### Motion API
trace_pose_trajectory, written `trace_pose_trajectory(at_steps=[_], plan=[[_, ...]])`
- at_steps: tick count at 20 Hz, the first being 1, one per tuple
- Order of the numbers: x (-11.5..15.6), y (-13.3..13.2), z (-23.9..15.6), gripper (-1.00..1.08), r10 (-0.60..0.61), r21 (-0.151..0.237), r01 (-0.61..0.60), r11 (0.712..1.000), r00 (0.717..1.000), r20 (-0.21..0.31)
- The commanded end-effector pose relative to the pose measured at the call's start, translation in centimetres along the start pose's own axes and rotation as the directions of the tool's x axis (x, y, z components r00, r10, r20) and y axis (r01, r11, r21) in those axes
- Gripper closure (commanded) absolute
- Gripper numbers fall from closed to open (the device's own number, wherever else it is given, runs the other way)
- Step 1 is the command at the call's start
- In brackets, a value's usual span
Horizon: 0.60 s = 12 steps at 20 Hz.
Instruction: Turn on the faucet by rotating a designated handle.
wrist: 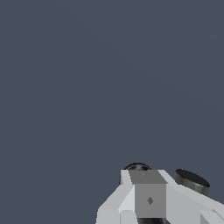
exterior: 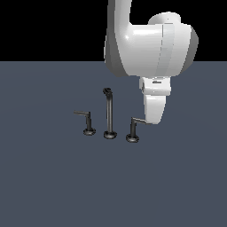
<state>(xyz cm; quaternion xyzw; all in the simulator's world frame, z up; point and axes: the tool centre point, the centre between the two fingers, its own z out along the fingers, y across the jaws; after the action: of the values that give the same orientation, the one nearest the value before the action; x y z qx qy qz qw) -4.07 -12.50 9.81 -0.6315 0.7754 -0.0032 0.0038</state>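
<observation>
Grey bench (exterior: 44,186); handle (exterior: 133,128) at centre frame, its bar running right to meet the tool (exterior: 153,117); tool's opening cannot be told

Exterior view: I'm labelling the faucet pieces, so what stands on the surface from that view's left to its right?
Smaller lever handle → tall spout → larger lever handle, whose bar tip meets the robot arm.
</observation>
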Motion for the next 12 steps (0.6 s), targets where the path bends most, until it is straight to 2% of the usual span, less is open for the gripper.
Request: trace_pose_trajectory(at_steps=[1,2,12], plan=[[0.6,1.0,0.0,1.08,0.006,-0.010,-0.006,1.000,1.000,-0.002],[0.0,0.2,0.0,1.08,-0.001,0.000,0.001,1.000,1.000,0.001],[-0.5,3.8,0.0,1.08,0.004,-0.006,-0.004,1.000,1.000,-0.001]])
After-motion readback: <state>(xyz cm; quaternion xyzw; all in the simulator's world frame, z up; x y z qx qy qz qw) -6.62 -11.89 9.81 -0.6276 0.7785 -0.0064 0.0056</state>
